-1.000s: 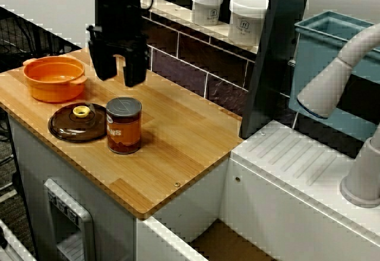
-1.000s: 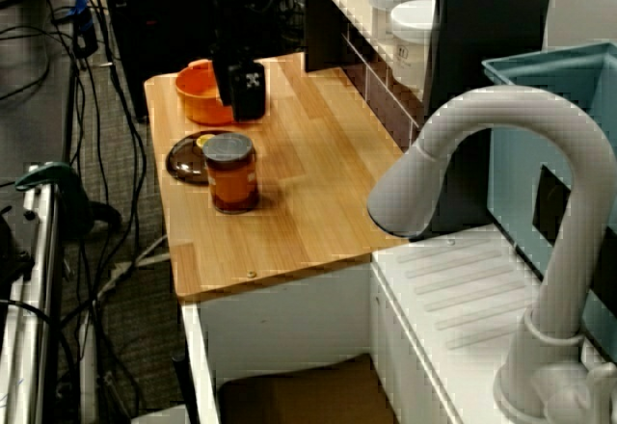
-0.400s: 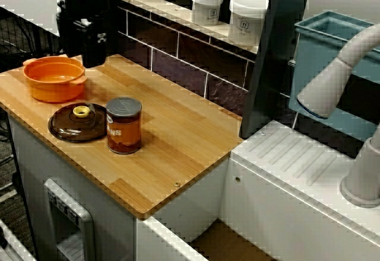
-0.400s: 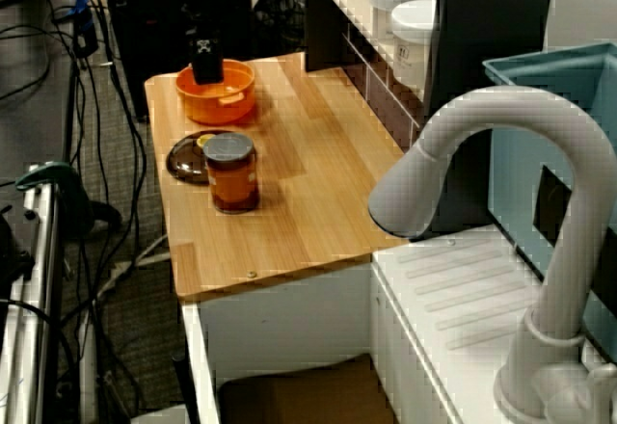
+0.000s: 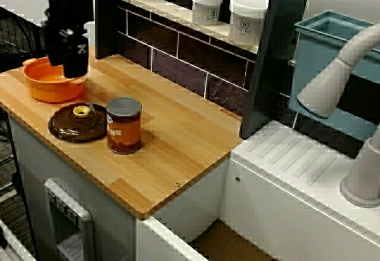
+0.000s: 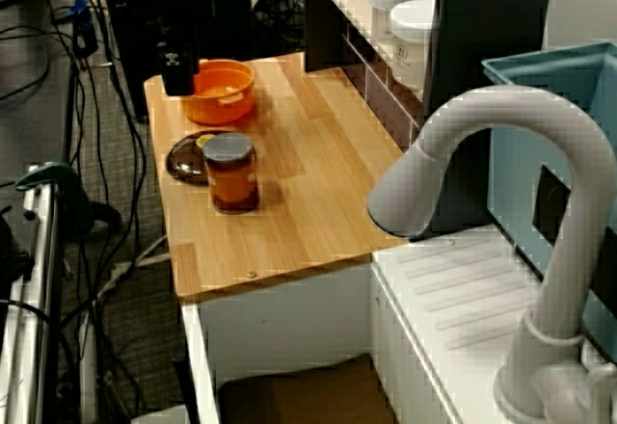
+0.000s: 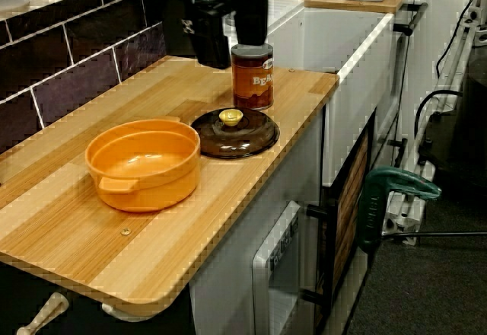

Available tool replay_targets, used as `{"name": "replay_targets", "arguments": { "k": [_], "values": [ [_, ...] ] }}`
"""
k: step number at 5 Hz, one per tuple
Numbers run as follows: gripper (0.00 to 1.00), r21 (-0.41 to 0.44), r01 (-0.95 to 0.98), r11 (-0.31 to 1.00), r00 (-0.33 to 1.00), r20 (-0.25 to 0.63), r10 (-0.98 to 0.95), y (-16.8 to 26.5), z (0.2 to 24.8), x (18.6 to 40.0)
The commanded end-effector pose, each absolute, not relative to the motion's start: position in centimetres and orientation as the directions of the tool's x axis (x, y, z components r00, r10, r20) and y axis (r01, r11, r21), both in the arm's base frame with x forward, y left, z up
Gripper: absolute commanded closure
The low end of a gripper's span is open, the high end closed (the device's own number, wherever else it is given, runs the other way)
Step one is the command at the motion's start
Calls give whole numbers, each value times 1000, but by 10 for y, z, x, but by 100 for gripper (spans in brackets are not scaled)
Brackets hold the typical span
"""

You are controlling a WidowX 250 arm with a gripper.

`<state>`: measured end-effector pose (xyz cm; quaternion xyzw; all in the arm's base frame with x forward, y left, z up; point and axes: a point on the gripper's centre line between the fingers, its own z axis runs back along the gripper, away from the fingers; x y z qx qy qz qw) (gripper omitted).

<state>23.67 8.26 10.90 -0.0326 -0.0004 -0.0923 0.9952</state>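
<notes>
The wooden counter [image 5: 178, 148] runs along a dark tiled wall, and a white sink unit [image 5: 297, 172] with a pale curved faucet [image 6: 501, 135] joins it at one end. The black gripper [image 5: 74, 65] hangs over the opposite end, pointing down. In the view from the front it overlaps the near rim of the orange bowl [image 5: 44, 86], and in the view from the sink side it stands at the bowl's outer edge. Neither view shows whether it touches the rim. In the view from the counter's end its two fingers [image 7: 205, 42] are spread apart with nothing between them.

The orange bowl sits upright and empty on the counter's end farthest from the sink, a small handle on each side. Just beside it, toward the counter's front edge, lies a dark brown lid [image 5: 71, 124] with a yellow knob on top, flat on the wood. A brown can [image 5: 124, 126] with a grey top stands upright right next to the lid, on its sink side. Two white jars [image 5: 248, 13] stand together on the ledge above the tiles, well apart from the gripper.
</notes>
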Motion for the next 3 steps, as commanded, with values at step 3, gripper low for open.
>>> {"name": "replay_targets", "arguments": {
  "k": [3],
  "values": [
    [0,40,275,961,958,77,-277,51,82,210]
  ]
}}
